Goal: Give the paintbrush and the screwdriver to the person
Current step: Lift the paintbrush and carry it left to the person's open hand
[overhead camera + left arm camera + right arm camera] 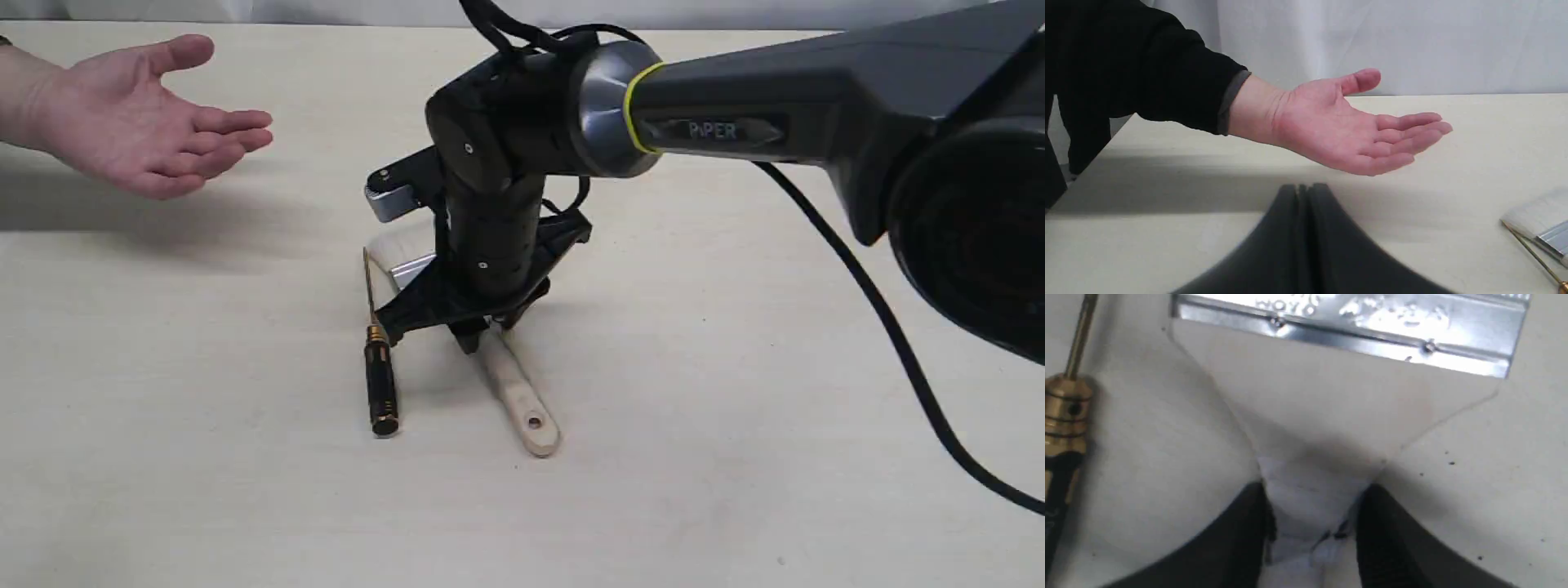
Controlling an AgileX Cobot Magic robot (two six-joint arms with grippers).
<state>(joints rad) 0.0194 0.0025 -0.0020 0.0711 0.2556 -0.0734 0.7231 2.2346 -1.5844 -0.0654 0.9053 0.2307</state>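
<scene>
1. Your right gripper (1314, 498) pinches the smooth wooden neck of the paintbrush (1331, 396), flat on the table (735, 457); bristles mostly hidden.
2. Slim black-gold screwdriver (380, 384) lies just beside it.
3. Left gripper (1304, 194) is clamped empty.

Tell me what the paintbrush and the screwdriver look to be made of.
The paintbrush has a pale matte handle, apparently bare wood. Its band is shiny silver metal with small rivets, and the bristles are pale, fibre unclear. The screwdriver has a black grip, plastic or coated metal, I cannot tell. Its collar and thin shaft look like brass-coloured metal.
</scene>
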